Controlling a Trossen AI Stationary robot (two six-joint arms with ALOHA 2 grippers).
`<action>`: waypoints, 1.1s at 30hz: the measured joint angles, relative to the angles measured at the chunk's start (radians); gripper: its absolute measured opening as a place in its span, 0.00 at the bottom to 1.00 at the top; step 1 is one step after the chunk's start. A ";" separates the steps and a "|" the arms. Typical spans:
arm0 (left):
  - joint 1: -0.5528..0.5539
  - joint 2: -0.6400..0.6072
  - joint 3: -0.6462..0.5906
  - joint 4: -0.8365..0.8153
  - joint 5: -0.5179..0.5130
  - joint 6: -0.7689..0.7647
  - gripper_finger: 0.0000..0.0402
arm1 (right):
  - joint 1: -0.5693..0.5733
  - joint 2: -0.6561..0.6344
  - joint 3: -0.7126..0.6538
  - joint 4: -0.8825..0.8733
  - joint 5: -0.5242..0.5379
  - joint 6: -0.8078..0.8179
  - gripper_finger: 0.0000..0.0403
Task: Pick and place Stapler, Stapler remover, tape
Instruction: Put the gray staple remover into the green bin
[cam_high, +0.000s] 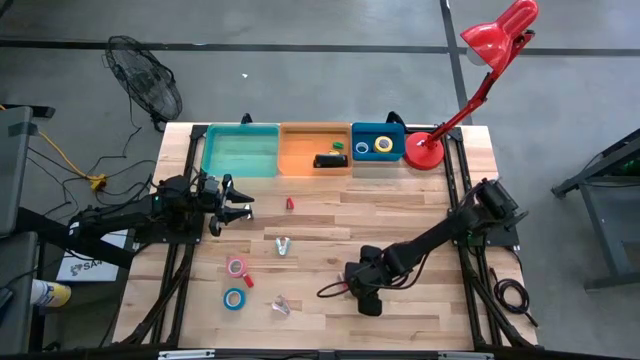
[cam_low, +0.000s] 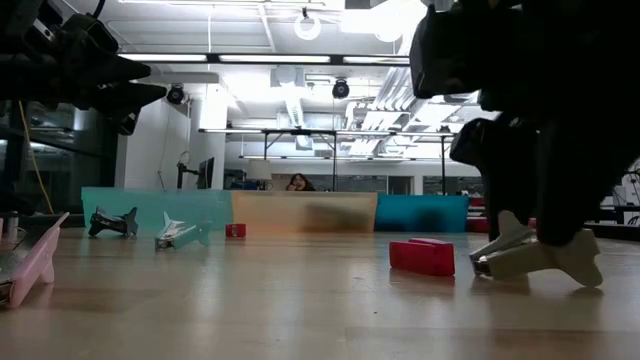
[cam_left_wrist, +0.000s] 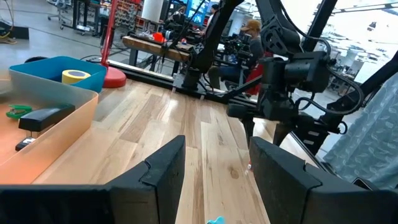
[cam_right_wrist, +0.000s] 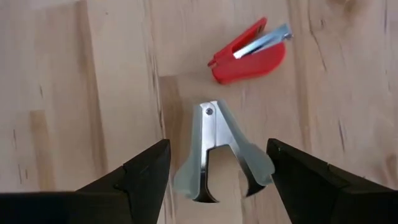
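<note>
A silver staple remover (cam_right_wrist: 217, 152) lies flat on the wood, claws toward my right gripper (cam_right_wrist: 217, 148), whose open fingers stand on either side of it, apart from it. The gripper (cam_high: 365, 298) hides it in the high view. A red stapler lies just beyond. The black stapler (cam_high: 328, 160) lies in the orange bin (cam_high: 300, 135). Yellow tape (cam_high: 384, 146) and dark blue tape (cam_high: 361, 150) sit in the blue bin (cam_high: 378, 128). Pink tape (cam_high: 236, 265) and light blue tape (cam_high: 233, 298) lie on the table. My left gripper (cam_high: 232, 203) hangs open above the table's left side.
A teal bin (cam_high: 240, 150) stands left of the orange one at the far edge. A red desk lamp (cam_high: 425, 150) stands at the far right. Another silver remover (cam_high: 283, 245), a small red piece (cam_high: 290, 203) and a pale remover (cam_high: 280, 307) lie mid-table.
</note>
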 joint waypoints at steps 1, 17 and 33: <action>0.000 0.000 0.000 0.000 0.000 0.000 0.44 | 0.000 0.004 0.000 0.005 0.000 0.000 0.64; 0.000 0.000 0.000 0.000 -0.003 0.000 0.44 | 0.031 0.007 0.000 -0.042 0.074 -0.244 0.64; 0.000 0.000 -0.001 -0.001 -0.011 0.001 0.44 | 0.072 0.007 0.000 -0.046 0.182 -0.332 0.60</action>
